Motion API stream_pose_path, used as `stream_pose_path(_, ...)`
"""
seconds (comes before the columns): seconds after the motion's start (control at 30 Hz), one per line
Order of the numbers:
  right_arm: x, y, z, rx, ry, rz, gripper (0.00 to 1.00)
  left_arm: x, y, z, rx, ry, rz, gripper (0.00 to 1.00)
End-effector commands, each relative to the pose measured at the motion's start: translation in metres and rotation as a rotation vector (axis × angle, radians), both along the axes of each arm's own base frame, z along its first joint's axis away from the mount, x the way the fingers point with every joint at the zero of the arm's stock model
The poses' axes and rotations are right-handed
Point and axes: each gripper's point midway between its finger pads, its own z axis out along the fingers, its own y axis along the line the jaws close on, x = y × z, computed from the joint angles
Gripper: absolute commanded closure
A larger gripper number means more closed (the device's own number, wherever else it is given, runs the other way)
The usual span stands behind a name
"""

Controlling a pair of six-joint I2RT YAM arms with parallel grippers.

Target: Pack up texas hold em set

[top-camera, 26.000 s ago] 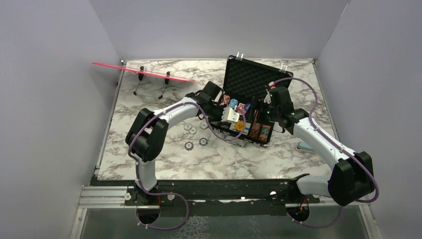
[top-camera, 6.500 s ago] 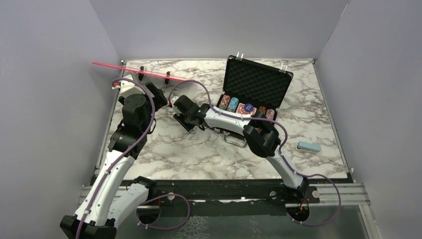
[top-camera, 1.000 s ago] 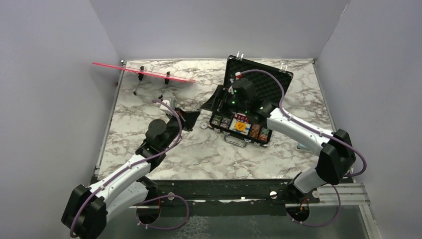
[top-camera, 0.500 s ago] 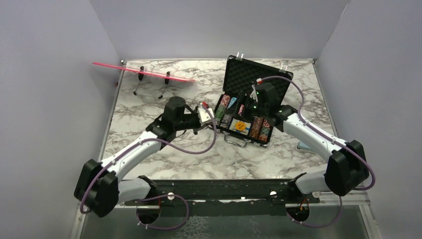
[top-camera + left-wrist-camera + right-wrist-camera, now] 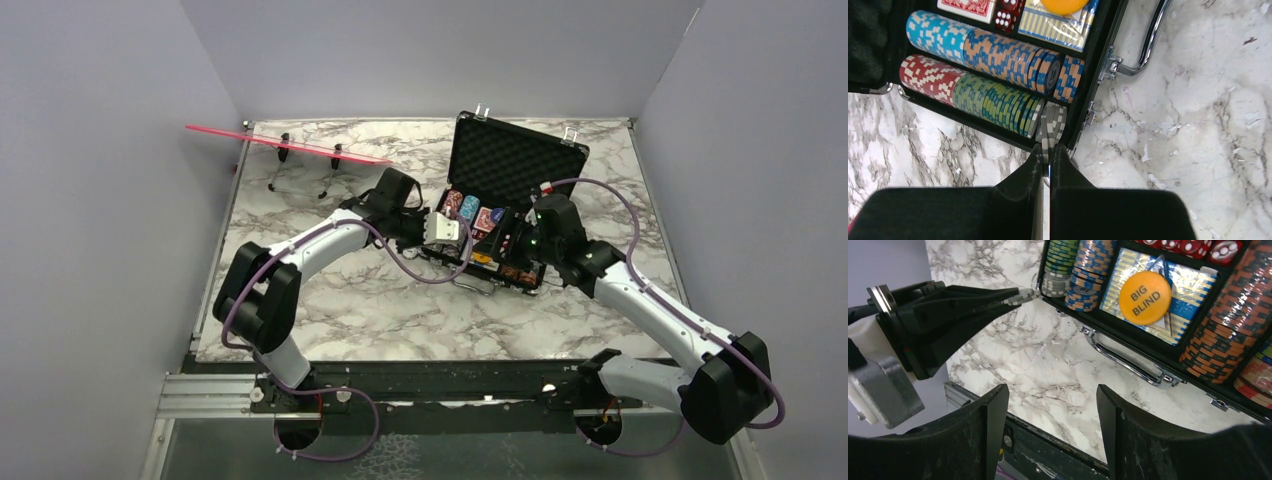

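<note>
The texas hold em set is a black case (image 5: 515,160) standing open on the marble table, foam lid upright. Rows of coloured chips (image 5: 998,55) fill its tray (image 5: 1088,85), beside card decks and an orange "BIG BLIND" button (image 5: 1145,297). My left gripper (image 5: 1049,147) is shut on a grey chip (image 5: 1046,142), held edge-on over the short grey stack (image 5: 1055,117) at the end of the green row. From the right wrist, that chip (image 5: 1020,296) sits pinched at the left fingertips. My right gripper (image 5: 1050,390) hangs open and empty over the front edge of the case's tray.
A pink strip on wire legs (image 5: 290,145) stands at the back left. Red dice (image 5: 1009,12) lie in the case's middle compartment. Both arms (image 5: 330,235) (image 5: 640,290) converge on the case. Bare marble (image 5: 380,300) lies to the left and front of it.
My left arm has swung right from the table to the case's left end with the grey chip in its jaws. The right gripper has pulled back from over the tray toward the case's front.
</note>
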Motion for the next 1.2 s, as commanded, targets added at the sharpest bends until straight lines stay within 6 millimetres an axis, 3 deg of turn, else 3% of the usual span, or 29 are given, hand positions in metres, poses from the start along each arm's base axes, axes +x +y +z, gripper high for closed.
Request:
stream_pose_path(0.0, -0.005, -0.006, -0.007, 0.006, 0.029, -0.032, 0.33, 0.005, 0.008, -0.012, 0.095, 0.002, -0.024, 1.00)
stream_pose_path(0.23, -0.005, -0.002, -0.009, 0.019, 0.044, -0.018, 0.34, 0.006, 0.012, -0.020, 0.126, 0.025, 0.002, 1.00)
stream_pose_path(0.5, -0.004, 0.002, -0.010, 0.025, 0.049, -0.006, 0.34, 0.002, 0.006, -0.011, 0.084, 0.038, -0.019, 1.00)
stream_pose_path(0.67, -0.004, 0.002, -0.009, 0.023, 0.045, -0.005, 0.35, 0.010, 0.005, -0.009, 0.102, 0.023, 0.014, 1.00)
stream_pose_path(0.7, -0.003, 0.001, -0.009, 0.022, 0.044, -0.009, 0.34, 0.011, 0.004, -0.018, 0.119, 0.038, 0.019, 1.00)
stream_pose_path(0.9, -0.003, 0.000, -0.009, 0.015, 0.038, -0.011, 0.35, 0.011, -0.002, -0.028, 0.147, 0.054, 0.031, 1.00)
stream_pose_path(1.17, -0.003, -0.002, -0.012, 0.004, 0.040, -0.013, 0.35, 0.020, -0.002, -0.030, 0.166, 0.031, 0.081, 1.00)
